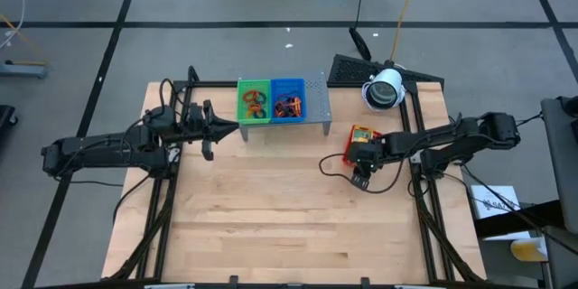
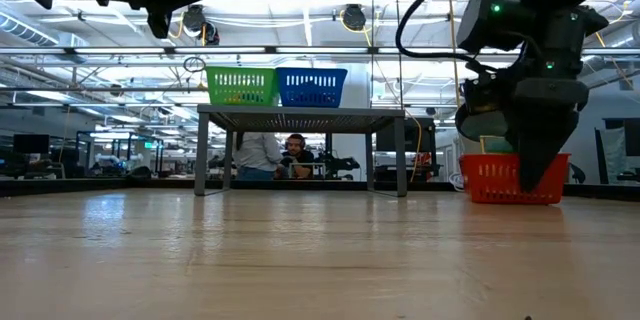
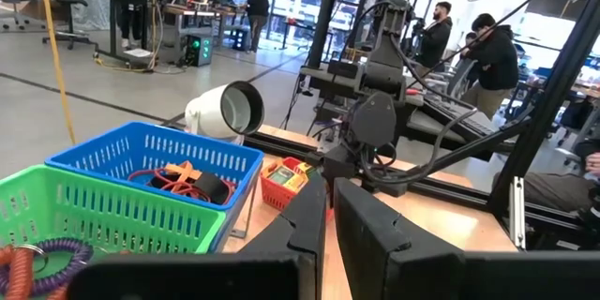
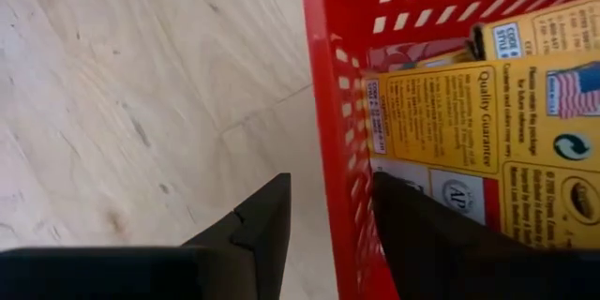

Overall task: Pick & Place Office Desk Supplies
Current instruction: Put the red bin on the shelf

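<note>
1. On the wooden table (image 1: 271, 217) seen from above, the right gripper (image 1: 363, 173) sits at the red basket (image 1: 360, 135) near the table's right side. The left gripper (image 1: 209, 128) waits just beside the grey shelf (image 1: 316, 99), which carries a green basket (image 1: 254, 99) and a blue basket (image 1: 289, 97) with orange rubber bands inside

2. From table height, the right gripper (image 2: 530, 165) hangs in front of the red basket (image 2: 500, 182). You cannot tell from here what it holds

3. Past the left arm's fingers (image 3: 370, 239), which are almost together with nothing between them, the blue basket (image 3: 141, 155) holds orange bands and a dark clip (image 3: 211, 187)

4. Past the right arm's fingers (image 4: 267, 220), the jaws stand apart, one outside and one inside the red basket wall (image 4: 337, 131). Yellow boxes (image 4: 469, 122) lie flat in that basket

5. The boxes look light and made of stiff card, maybe slippery. I think it is best to pinch one by a free edge. The bands are soft and floppy, so grab them in a bunch
</note>
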Action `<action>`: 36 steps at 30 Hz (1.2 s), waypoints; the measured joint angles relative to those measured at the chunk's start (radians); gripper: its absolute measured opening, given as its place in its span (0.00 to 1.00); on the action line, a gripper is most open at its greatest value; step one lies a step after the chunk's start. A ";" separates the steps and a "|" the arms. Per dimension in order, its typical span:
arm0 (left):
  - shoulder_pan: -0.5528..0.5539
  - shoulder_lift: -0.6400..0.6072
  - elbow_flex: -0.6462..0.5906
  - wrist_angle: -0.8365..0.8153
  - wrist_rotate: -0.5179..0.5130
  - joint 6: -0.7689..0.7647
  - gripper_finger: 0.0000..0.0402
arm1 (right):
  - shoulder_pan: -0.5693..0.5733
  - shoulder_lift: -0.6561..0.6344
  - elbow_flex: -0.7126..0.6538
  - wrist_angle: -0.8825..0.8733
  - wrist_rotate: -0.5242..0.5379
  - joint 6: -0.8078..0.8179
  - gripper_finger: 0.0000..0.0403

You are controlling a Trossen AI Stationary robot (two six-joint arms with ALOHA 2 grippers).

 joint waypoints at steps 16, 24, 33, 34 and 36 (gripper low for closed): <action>0.000 0.000 0.000 -0.013 0.000 -0.003 0.08 | 0.035 0.002 0.028 -0.013 0.078 0.098 0.01; 0.000 0.000 0.000 -0.032 0.000 -0.018 0.08 | 0.098 -0.046 0.278 -0.393 0.104 0.170 0.00; 0.000 0.000 0.000 -0.032 0.000 -0.019 0.08 | 0.124 -0.046 0.599 -0.731 0.243 0.094 0.00; 0.000 0.000 0.000 -0.032 0.000 -0.019 0.08 | 0.122 -0.047 0.624 -0.752 0.261 0.077 0.00; 0.000 0.000 0.000 -0.032 0.000 -0.019 0.08 | 0.111 -0.045 0.661 -0.775 0.291 0.032 0.00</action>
